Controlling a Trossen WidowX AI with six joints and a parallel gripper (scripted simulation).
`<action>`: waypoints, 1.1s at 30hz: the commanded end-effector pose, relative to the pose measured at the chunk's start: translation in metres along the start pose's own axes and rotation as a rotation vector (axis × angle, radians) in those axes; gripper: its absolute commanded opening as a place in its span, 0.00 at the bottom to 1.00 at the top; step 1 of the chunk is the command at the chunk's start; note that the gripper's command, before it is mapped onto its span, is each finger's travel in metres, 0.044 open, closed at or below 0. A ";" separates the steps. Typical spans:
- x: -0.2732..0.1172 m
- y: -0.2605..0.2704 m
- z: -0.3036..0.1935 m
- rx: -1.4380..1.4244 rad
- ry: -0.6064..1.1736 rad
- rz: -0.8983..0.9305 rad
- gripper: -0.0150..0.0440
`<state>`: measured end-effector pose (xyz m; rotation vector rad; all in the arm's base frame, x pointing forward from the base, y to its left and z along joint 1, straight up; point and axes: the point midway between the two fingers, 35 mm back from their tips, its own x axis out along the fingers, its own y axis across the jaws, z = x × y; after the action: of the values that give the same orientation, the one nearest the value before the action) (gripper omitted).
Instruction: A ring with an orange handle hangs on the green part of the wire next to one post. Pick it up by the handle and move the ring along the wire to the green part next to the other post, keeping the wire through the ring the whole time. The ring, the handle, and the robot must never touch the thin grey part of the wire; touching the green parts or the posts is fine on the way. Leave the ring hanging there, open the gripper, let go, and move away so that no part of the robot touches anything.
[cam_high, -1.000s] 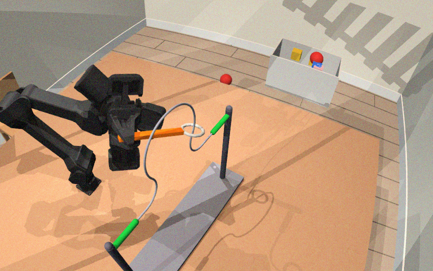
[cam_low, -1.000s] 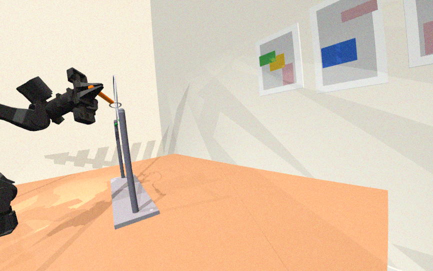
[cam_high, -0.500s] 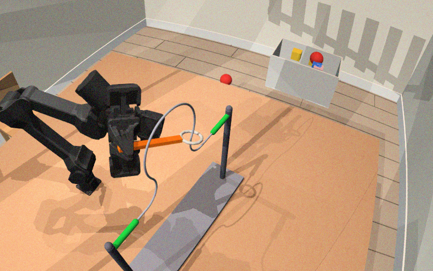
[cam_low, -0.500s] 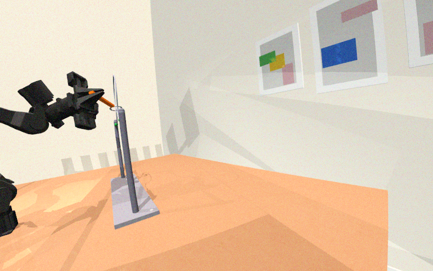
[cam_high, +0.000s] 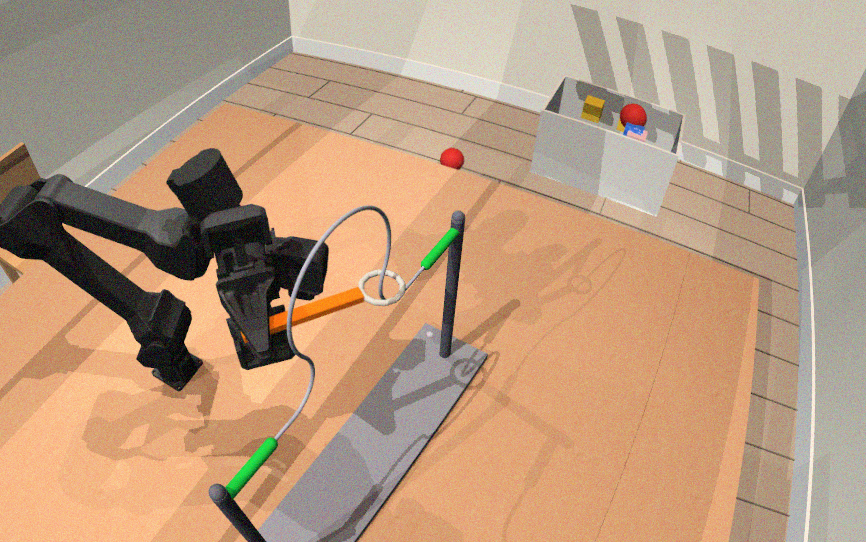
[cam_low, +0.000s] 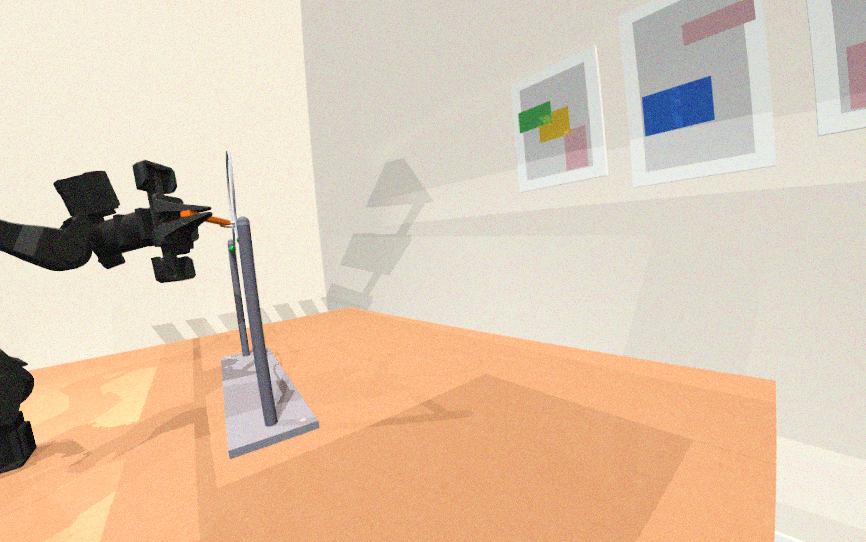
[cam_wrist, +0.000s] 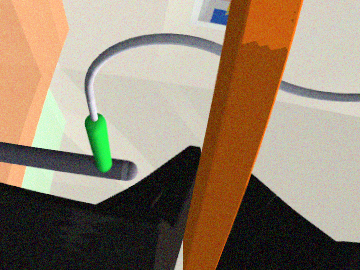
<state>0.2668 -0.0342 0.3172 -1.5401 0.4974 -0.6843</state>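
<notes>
Orange tabletop (cam_high: 638, 357) carries a grey base plate (cam_high: 357, 441) with two posts (cam_high: 450, 281), and a looping wire (cam_high: 306, 268) strung between them. The dark arm (cam_high: 95, 223) reaches in from the left, its gripper (cam_high: 258, 325) clamped on the orange handle (cam_high: 316, 309). The ring (cam_high: 381, 287) sits around the thin grey wire near the far post, a little short of the green sleeve (cam_high: 439, 247). By my reading this is the carrying step, nearly done; next the ring must slide onto that sleeve, staying centred. From the side view, wire and posts line up edge-on. The wrist view shows the handle between dark fingers, never the ring.
</notes>
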 end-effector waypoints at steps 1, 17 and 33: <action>-0.001 0.011 -0.001 0.059 0.010 0.042 0.00; -0.007 0.060 0.009 0.339 -0.012 0.237 0.00; -0.028 0.110 0.036 0.675 -0.008 0.469 0.00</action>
<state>0.2788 -0.0058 0.2079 -0.8315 0.5314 -0.4300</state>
